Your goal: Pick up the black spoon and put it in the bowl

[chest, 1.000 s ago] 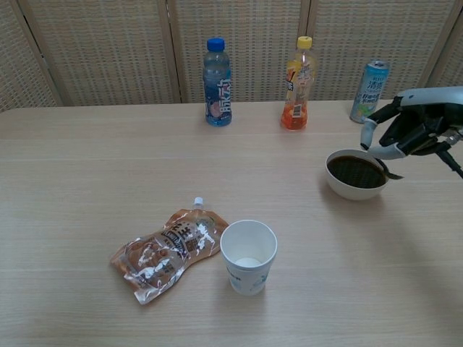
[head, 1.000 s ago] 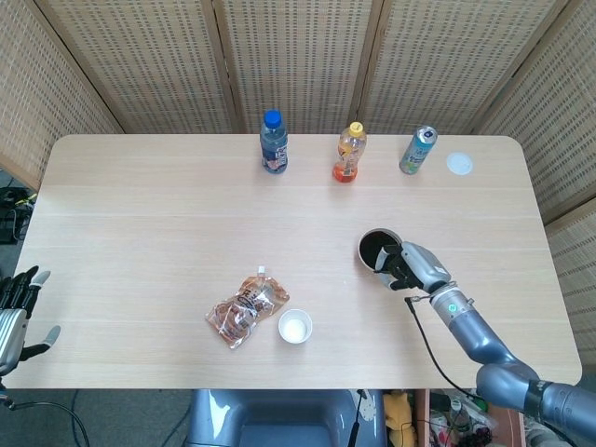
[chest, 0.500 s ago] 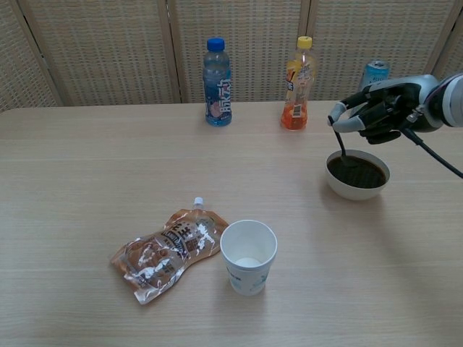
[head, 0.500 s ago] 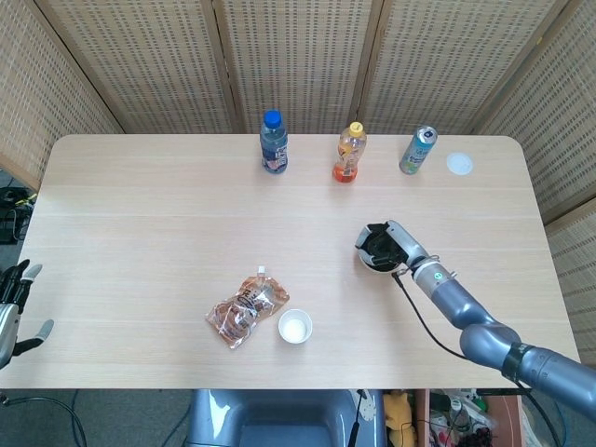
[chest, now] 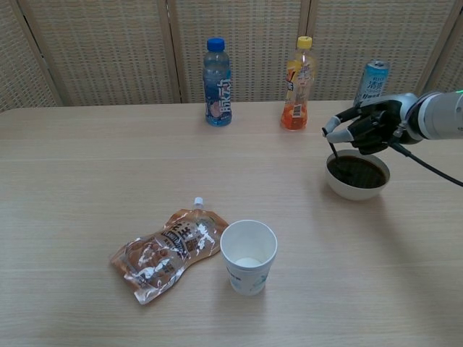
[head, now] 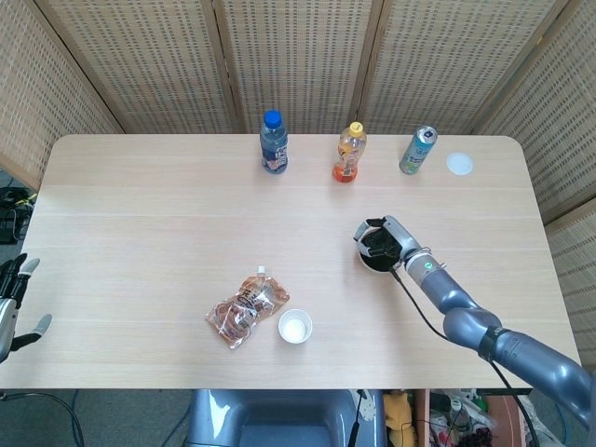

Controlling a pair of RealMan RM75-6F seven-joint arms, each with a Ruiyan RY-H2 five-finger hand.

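Note:
The white bowl (chest: 355, 189) with a dark inside stands right of the table's middle, also seen as the bowl (head: 376, 267) in the head view. My right hand (chest: 370, 123) hovers over its far rim, palm down, and pinches the thin black spoon (chest: 333, 150). The spoon hangs nearly upright with its lower end inside the bowl. From above, the right hand (head: 383, 238) covers the bowl's far half and hides the spoon. My left hand (head: 13, 300) stays off the table's left edge, fingers apart, holding nothing.
Along the back stand a blue-capped bottle (chest: 218, 83), an orange bottle (chest: 298, 74), a can (chest: 370, 82) and a white lid (head: 459, 164). A snack pouch (chest: 168, 246) and a paper cup (chest: 248, 256) sit near the front.
My right hand has swung from the bowl's right side to above its far rim, bringing the spoon upright with its lower end in the bowl. The left hand slid slightly further off the edge.

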